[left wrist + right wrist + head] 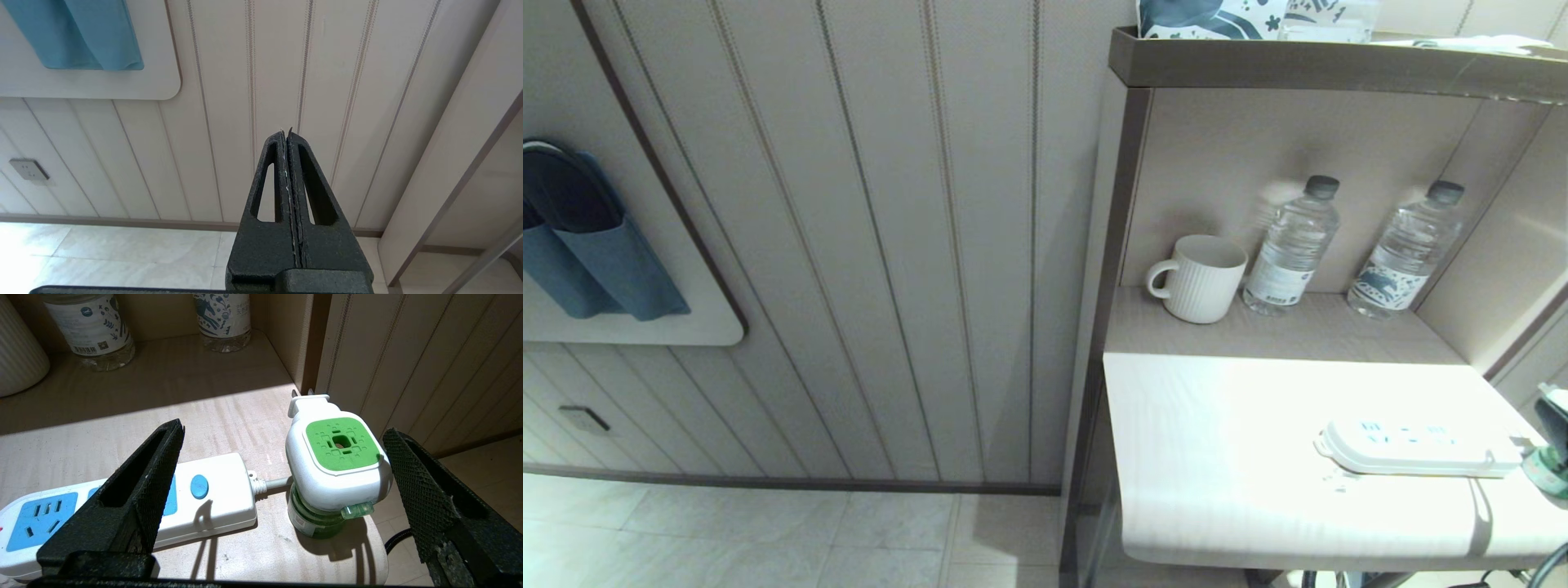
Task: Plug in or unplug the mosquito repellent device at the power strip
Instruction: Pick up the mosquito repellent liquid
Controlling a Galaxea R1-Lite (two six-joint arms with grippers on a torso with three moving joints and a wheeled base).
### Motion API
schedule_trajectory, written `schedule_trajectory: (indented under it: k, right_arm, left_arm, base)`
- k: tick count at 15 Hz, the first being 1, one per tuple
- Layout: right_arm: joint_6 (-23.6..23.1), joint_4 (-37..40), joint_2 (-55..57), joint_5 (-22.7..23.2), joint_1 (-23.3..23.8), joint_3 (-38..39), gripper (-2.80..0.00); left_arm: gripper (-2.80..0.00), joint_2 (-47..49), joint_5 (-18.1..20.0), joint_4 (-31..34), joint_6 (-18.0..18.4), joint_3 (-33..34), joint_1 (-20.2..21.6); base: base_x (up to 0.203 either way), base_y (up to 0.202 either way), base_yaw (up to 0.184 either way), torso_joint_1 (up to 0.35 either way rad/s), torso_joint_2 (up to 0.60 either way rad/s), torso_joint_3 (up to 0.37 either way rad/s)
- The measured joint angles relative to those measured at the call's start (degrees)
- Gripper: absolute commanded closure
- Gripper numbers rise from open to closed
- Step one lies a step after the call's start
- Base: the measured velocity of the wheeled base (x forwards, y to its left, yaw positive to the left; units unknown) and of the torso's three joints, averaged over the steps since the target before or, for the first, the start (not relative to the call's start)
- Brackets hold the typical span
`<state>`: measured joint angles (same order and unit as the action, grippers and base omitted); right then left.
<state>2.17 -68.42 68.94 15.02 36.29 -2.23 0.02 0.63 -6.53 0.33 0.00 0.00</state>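
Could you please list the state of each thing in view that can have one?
Device: unplugged, upright beside the strip.
Strip: visible sockets empty.
Mug: upright.
Bottles: upright, capped.
Right end effector: open, around the device, not touching.
Left end effector: shut, empty.

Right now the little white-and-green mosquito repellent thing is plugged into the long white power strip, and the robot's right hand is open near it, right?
Not plugged in. The right wrist view shows the white-and-green mosquito repellent device standing on the table beside the long white power strip, prongs bare. The right hand is open near it.
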Motion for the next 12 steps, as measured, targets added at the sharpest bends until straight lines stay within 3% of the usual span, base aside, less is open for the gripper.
schedule_trajectory:
  k: [12]
  right_arm:
    - [0.7, -3.8, 5.9, 1.0, 4.2, -0.7, -2.80]
  left_arm:
    - [0.00, 0.0, 0.0, 0.0, 0.0, 0.0, 0.0]
  base:
    - [0.000, 0.000, 0.000, 0.000, 0.00, 0.000]
